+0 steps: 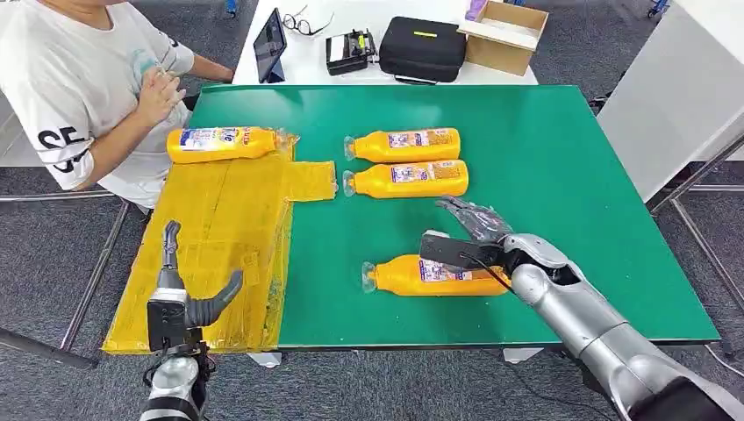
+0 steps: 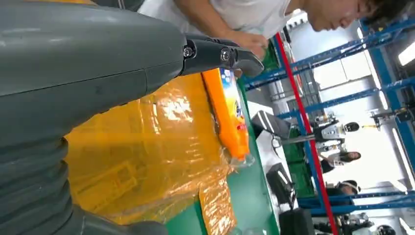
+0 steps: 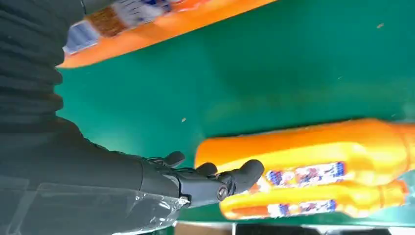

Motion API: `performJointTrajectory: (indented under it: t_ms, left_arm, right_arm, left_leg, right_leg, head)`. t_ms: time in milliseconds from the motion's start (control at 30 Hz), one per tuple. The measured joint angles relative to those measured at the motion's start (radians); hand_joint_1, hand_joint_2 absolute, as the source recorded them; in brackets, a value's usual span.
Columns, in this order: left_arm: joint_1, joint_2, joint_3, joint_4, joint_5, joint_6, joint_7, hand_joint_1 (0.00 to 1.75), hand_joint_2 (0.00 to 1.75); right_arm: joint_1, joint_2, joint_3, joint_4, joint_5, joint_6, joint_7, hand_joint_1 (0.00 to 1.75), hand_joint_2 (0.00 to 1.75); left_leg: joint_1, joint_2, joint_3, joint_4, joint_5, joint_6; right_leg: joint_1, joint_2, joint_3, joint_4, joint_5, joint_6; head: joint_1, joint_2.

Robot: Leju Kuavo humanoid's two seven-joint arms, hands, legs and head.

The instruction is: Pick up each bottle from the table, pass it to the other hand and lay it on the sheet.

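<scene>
On the green-topped counter [image 1: 561, 175], the nearest orange plastic bottle [image 1: 412, 277] lies on its side, long axis across the robot, directly under the empty, spread-fingered right robot hand [image 1: 469, 235], well apart from the empty, spread-fingered left robot hand [image 1: 189, 294] over the yellow sheet [image 1: 228, 219].

Place: robot test lab or workshop hall
Racking: blue steel shelving [image 2: 342, 63] with a red horizontal beam
Work surface: green tabletop [image 1: 544, 158] on a metal frame
Side table: white, with a tablet [image 1: 269, 44], black case [image 1: 423, 48], cardboard box [image 1: 502, 33]
Floor: grey carpet
Background: another humanoid robot [image 2: 335, 132]
</scene>
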Motion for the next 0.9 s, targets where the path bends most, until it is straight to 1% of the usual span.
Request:
performJointTrajectory:
  t_ms: [200, 433, 500, 567, 633, 733, 833, 900]
  left_arm:
    - [-0.017, 0.0, -0.006, 0.027, 0.002, 0.0, 0.0, 0.0, 1.75]
    - [-0.029, 0.0, -0.013, 0.049, 0.003, 0.003, -0.004, 0.0, 1.75]
    - [-0.029, 0.0, -0.013, 0.051, 0.005, 0.006, -0.005, 0.0, 1.75]
    - [-0.028, 0.0, -0.013, 0.051, 0.005, 0.008, -0.005, 0.0, 1.75]
    - [-0.025, 0.0, -0.012, 0.05, 0.003, 0.008, -0.005, 0.0, 1.75]
    - [-0.021, 0.0, -0.011, 0.048, 0.002, 0.006, -0.005, 0.0, 1.75]
    - [-0.021, 0.0, -0.009, 0.048, 0.0, 0.003, -0.01, 0.0, 1.75]
    - [-0.021, 0.0, -0.006, 0.048, 0.0, 0.002, -0.011, 0.0, 1.75]
  right_arm:
    - [-0.026, 0.034, 0.03, 0.061, -0.026, 0.0, -0.022, 0.0, 1.75]
    - [-0.026, 0.038, 0.043, 0.07, -0.103, -0.006, -0.057, 0.0, 1.75]
    - [-0.011, 0.037, 0.034, 0.054, -0.106, -0.055, -0.057, 0.0, 1.75]
    - [0.019, 0.039, 0.007, 0.021, -0.093, -0.13, -0.051, 0.0, 1.75]
    - [0.046, 0.042, -0.028, -0.017, -0.086, -0.163, -0.05, 0.0, 1.75]
    - [0.08, 0.038, -0.075, -0.068, -0.106, -0.13, -0.055, 0.0, 1.75]
    - [0.11, 0.002, -0.111, -0.125, -0.14, -0.057, -0.068, 0.0, 1.75]
    - [0.123, -0.022, -0.126, -0.147, -0.147, -0.04, -0.07, 0.0, 1.75]
  left_leg:
    - [0.0, 0.0, 0.0, 0.0, 0.0, 0.0]
    - [0.0, 0.0, 0.001, 0.0, 0.0, 0.0]
    - [0.0, 0.0, 0.001, 0.0, 0.0, 0.0]
    - [0.0, 0.0, 0.0, 0.0, 0.0, 0.0]
    - [0.0, 0.0, 0.0, 0.0, 0.0, 0.0]
    - [0.0, 0.0, 0.0, 0.0, 0.0, 0.0]
    - [0.0, -0.001, -0.001, 0.0, 0.0, 0.0]
    - [0.0, -0.001, -0.002, 0.0, 0.0, 0.0]
  right_leg:
    - [0.0, 0.0, 0.0, 0.0, 0.0, 0.0]
    - [0.0, 0.0, 0.001, 0.0, 0.0, 0.0]
    - [0.0, 0.0, 0.001, 0.0, 0.0, 0.0]
    - [0.0, 0.0, 0.001, 0.0, 0.0, 0.0]
    - [0.0, 0.0, 0.0, 0.0, 0.0, 0.0]
    - [0.0, 0.0, -0.001, 0.0, 0.0, 0.0]
    - [0.0, -0.001, -0.001, 0.0, 0.0, 0.0]
    - [0.0, -0.001, -0.001, 0.0, 0.0, 0.0]
  head:
    - [0.0, 0.0]
    - [0.0, 0.0]
    - [0.0, 0.0]
    - [0.0, 0.0]
    - [0.0, 0.0]
    - [0.0, 0.0]
    - [0.0, 0.0]
    - [0.0, 0.0]
